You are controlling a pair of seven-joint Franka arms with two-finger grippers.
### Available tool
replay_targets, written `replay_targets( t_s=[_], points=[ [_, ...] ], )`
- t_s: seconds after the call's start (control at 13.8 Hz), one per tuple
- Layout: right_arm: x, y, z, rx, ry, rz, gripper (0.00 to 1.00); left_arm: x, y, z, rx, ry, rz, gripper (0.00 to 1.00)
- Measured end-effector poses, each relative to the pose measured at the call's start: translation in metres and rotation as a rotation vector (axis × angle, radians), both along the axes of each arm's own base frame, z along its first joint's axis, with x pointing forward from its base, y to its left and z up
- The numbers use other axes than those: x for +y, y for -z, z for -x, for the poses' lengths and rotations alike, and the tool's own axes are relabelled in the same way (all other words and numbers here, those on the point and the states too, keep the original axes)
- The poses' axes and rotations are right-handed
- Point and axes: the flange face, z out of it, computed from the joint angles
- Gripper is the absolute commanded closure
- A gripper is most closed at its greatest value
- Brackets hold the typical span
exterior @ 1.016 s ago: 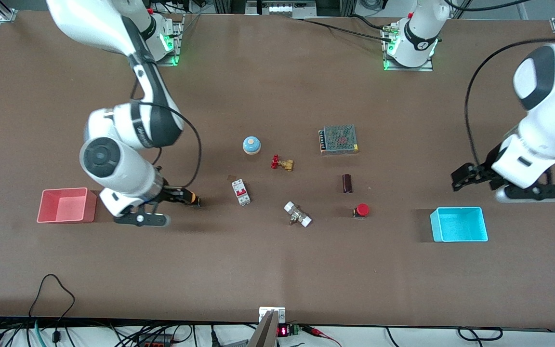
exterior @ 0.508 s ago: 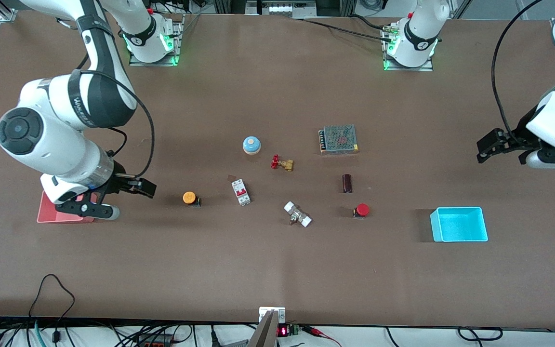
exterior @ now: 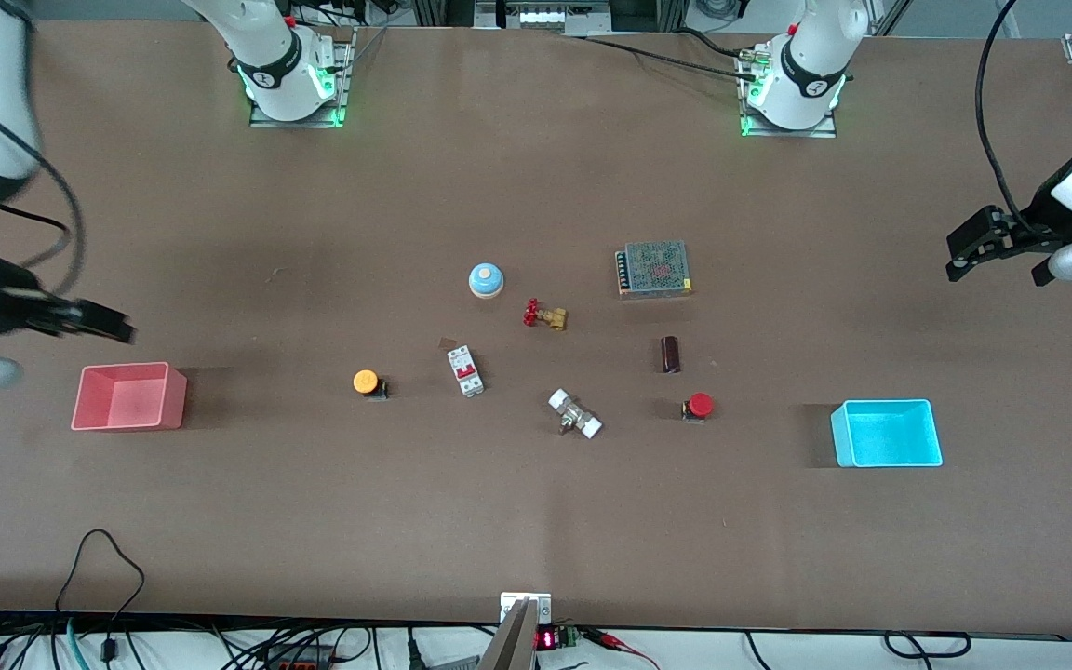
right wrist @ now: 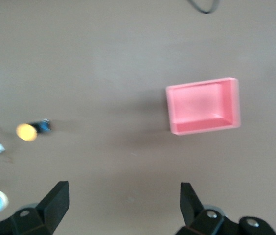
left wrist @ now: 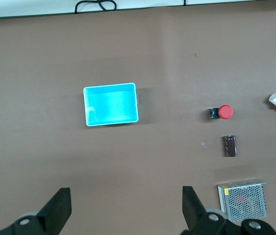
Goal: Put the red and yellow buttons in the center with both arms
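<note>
My right gripper [exterior: 80, 321] is smeared by blur—its arm (mostly) cut off at the table's end.

The 2 arms have glossy white shells with black joint bands. Each base [exterior: 292, 70] sits on a metal plate and shows a green status light. Black cables loop from the upper links to the wrists. The left gripper [left wrist: 124, 211] and right gripper [right wrist: 122, 207] are matte black, with round silver screws on the finger mounts.
</note>
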Motion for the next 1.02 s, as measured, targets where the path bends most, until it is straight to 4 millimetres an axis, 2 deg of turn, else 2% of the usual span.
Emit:
replay_targets(
  t_s=[0.07,0.22,0.36,1.02],
  points=[
    [-0.007,-0.015,0.008,-0.005,-0.032,0.033,0.0,0.0,-0.003,0.002,0.001,0.001,-0.001,0.0],
    [0.004,-0.037,0.02,-0.01,-0.083,0.063,0.0,0.0,-0.007,0.006,-0.002,0.002,-0.002,0.0],
    [0.012,-0.049,0.031,0.01,-0.098,0.057,0.0,0.0,-0.011,0.007,-0.006,0.002,-0.003,0.0],
    [0.009,-0.058,0.059,0.02,-0.098,0.044,0.0,-0.001,-0.014,0.009,-0.01,0.003,-0.003,0.0]
  ],
)
